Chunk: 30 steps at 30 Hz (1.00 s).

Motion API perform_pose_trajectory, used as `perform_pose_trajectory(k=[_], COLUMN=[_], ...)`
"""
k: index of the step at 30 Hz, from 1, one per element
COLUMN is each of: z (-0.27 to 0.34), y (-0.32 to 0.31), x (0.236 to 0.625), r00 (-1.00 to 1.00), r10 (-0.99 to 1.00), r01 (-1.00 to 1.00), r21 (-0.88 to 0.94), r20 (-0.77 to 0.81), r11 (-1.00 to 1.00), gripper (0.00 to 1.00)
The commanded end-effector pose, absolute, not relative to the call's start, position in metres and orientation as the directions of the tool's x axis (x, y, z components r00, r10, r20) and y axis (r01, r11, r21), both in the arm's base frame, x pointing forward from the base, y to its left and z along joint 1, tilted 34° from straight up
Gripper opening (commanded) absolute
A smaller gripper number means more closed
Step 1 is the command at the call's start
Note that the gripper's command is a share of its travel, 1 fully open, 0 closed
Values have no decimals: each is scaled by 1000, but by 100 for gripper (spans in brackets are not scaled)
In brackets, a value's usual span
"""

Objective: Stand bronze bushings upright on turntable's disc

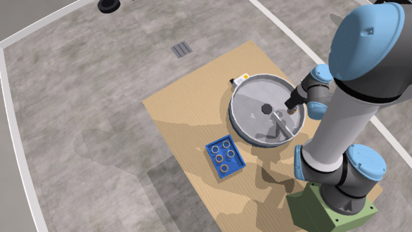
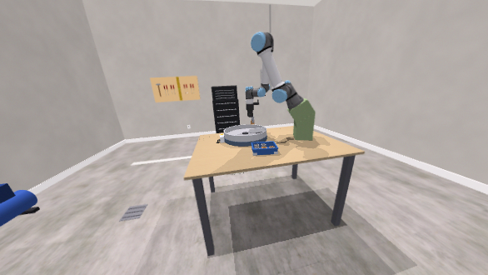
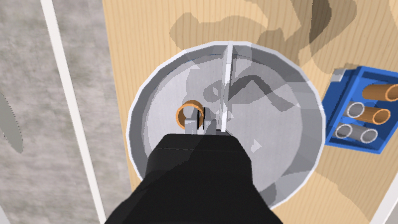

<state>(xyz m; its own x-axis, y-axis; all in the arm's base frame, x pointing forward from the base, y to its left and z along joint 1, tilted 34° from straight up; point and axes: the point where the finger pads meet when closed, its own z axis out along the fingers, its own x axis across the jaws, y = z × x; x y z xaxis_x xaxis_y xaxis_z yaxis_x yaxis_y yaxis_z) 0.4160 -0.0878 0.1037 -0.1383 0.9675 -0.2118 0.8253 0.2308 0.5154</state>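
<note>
My gripper (image 3: 201, 114) is shut on the wall of a bronze bushing (image 3: 190, 114), held upright with an open end down, above the grey turntable disc (image 3: 227, 122). In the top view the bushing (image 1: 291, 111) hangs over the disc's right side (image 1: 267, 109), beside the dark hub (image 1: 266, 109) and a raised white bar (image 1: 283, 123). In the exterior view the gripper (image 2: 251, 118) is a little above the turntable (image 2: 245, 134). The blue crate (image 1: 225, 155) holds two bronze bushings (image 1: 219, 158) (image 1: 224, 169) and three steel ones (image 1: 230, 153).
A small white and yellow box (image 1: 240, 79) sits at the turntable's far edge. The arm's green base (image 1: 330, 207) stands at one end of the table. In the wrist view the crate (image 3: 364, 110) lies right of the disc.
</note>
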Motion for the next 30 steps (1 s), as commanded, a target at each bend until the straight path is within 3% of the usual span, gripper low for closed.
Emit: perform_pose_trajectory(k=[1,30], z=[105,85], y=[-89,-92], x=[417,433], r00=[-137,-138], r10=[967,967], r01=[824,824], r21=[517,517], r20=[-213,-214], r11=[231,232], gripper=[0,0])
